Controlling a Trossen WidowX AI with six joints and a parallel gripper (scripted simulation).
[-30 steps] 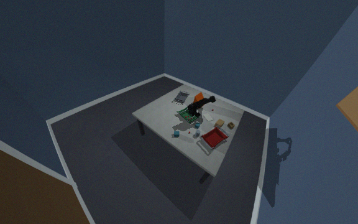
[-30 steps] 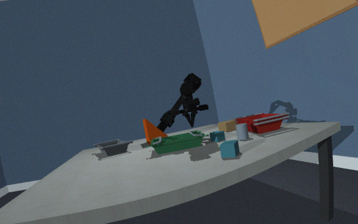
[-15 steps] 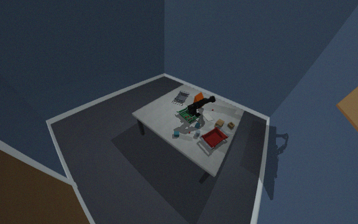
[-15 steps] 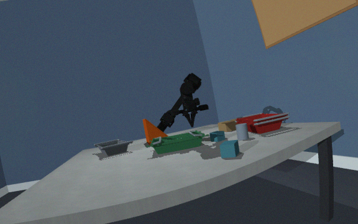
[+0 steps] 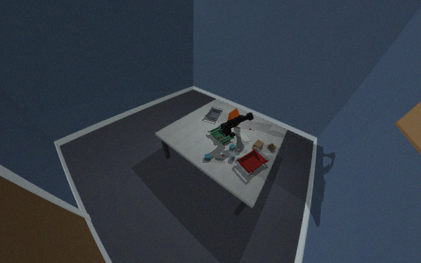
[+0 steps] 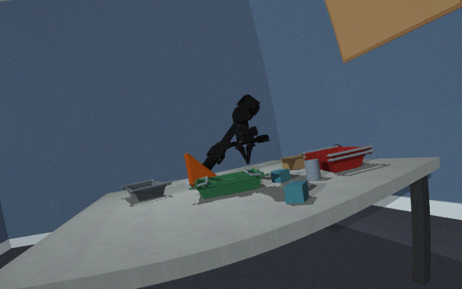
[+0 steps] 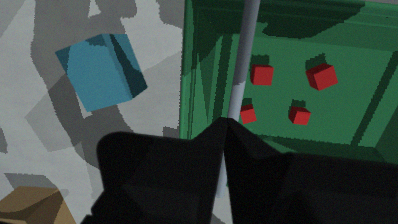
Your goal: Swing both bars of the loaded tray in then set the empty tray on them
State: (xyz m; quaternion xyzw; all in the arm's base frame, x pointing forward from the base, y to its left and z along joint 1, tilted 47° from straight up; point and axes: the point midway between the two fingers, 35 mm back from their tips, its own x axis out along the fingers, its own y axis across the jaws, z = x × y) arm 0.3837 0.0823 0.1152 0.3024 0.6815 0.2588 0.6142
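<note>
A green tray (image 5: 215, 135) (image 6: 231, 188) (image 7: 320, 45) stands on the table with several small red blocks (image 7: 262, 75) inside. One wire bar (image 6: 252, 172) (image 7: 244, 55) lies across its top, inward of the end wall nearer the cyan blocks. The other bar (image 6: 205, 181) stands over the opposite end; how far it is in is hard to tell. My gripper (image 6: 248, 163) (image 7: 224, 124) is shut and empty above the first bar's end of the tray. An empty red tray (image 5: 252, 161) (image 6: 345, 162) with wire bars and a smaller empty grey tray (image 5: 213, 114) (image 6: 148, 193) stand on opposite sides.
Two cyan blocks (image 5: 207, 157) (image 6: 296, 192) (image 7: 100, 75) and a grey cylinder (image 6: 313, 169) stand between the green and red trays. A tan block (image 5: 258, 144) (image 6: 293, 162) (image 7: 40, 202) is near the red tray. An orange wedge (image 5: 234, 114) (image 6: 194, 172) stands behind the green tray.
</note>
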